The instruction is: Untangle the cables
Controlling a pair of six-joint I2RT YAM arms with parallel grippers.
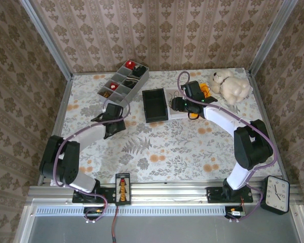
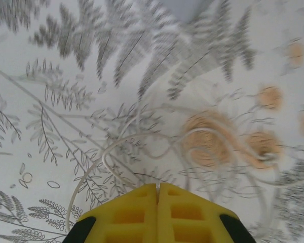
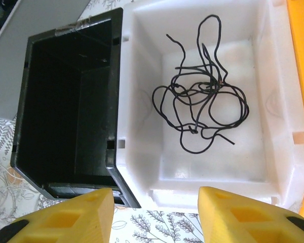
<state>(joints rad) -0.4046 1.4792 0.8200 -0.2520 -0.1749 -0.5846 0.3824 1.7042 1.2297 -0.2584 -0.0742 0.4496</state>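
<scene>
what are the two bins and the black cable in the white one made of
The black bin looks like hard moulded plastic, with crisp rims and a dull sheen. The white bin seems the same, glossier, with glare on its floor. The black cable is probably thin rubber- or vinyl-coated wire, matte, lying in springy loops.

Black cable [image 3: 192, 130] tangled in white bin [image 3: 142, 101]; whitish cable [image 2: 202, 130] on tablecloth [image 2: 40, 101].

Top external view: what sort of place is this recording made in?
Probably a staged robot test booth, not a home: brown damask wallpaper panels in metal framing enclose a floral-patterned table, with two white robot arms bolted at its near edge and a cream teddy bear as a prop.
</scene>
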